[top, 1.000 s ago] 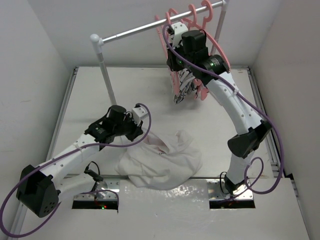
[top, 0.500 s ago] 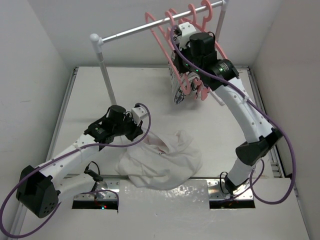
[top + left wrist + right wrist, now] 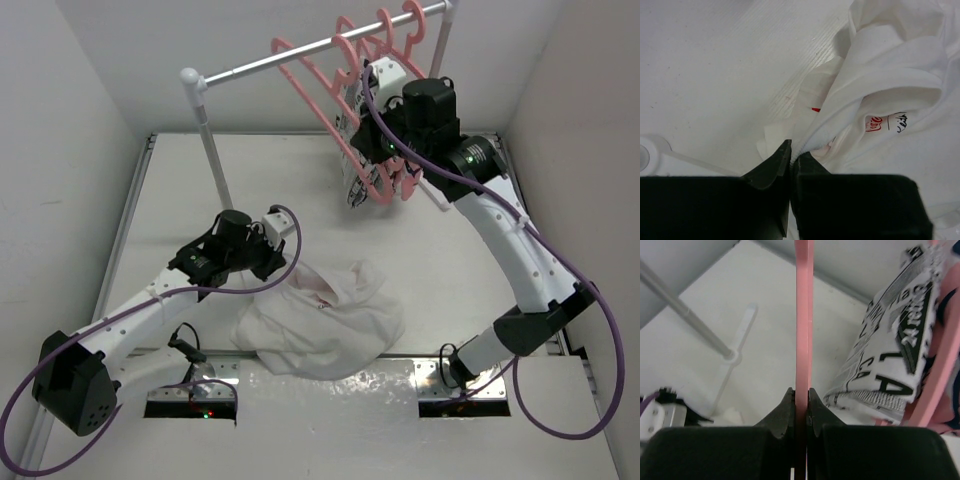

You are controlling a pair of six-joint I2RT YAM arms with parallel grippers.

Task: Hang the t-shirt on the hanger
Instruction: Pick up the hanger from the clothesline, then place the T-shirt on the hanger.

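White table (image 3: pixel 705 60), t-shirt (image 3: pixel 900 60) w/ illegible neck label (image 3: pixel 876 123)

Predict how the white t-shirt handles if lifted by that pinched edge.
Likely floppy: the t-shirt lies crumpled in soft folds. Probably hangs and trails, since the left claw pinches only one edge. Seems light: the cloth looks thin.

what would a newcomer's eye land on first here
The right hand, up at the back rail, is shut on a salmon-pink hanger, beside a hanging black-and-white patterned garment. Down above the table, the left hand pinches an edge of the crumpled white t-shirt.
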